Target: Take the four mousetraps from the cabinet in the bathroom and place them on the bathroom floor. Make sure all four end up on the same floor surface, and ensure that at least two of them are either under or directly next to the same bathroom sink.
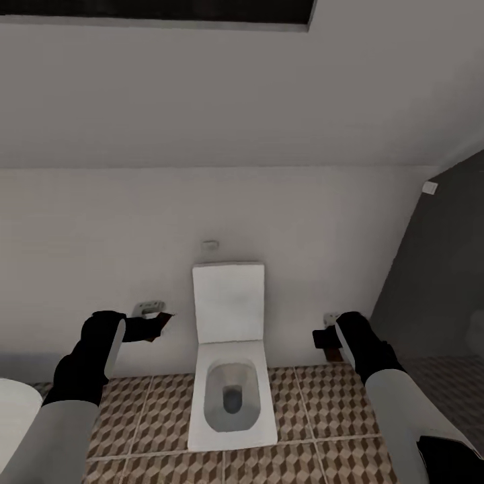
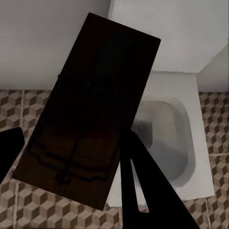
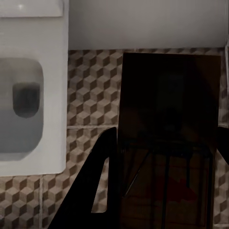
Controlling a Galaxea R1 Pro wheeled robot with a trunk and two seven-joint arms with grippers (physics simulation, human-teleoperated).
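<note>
Cube-patterned bathroom floor (image 1: 316, 457) lies below me, a white square toilet (image 1: 232, 396) between my arms. My left gripper (image 1: 156, 326) clamps 1 flat dark-brown mousetrap (image 2: 90, 114), long axis tilted; my right gripper (image 1: 323, 338) clamps a second mousetrap (image 3: 169, 138)

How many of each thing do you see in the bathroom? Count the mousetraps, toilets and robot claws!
Mousetraps: 2, left mousetrap, right mousetrap
Toilets: 1, toilet
Claws: 2, left claw, right claw, each shut on a trap
Total: 5
</note>
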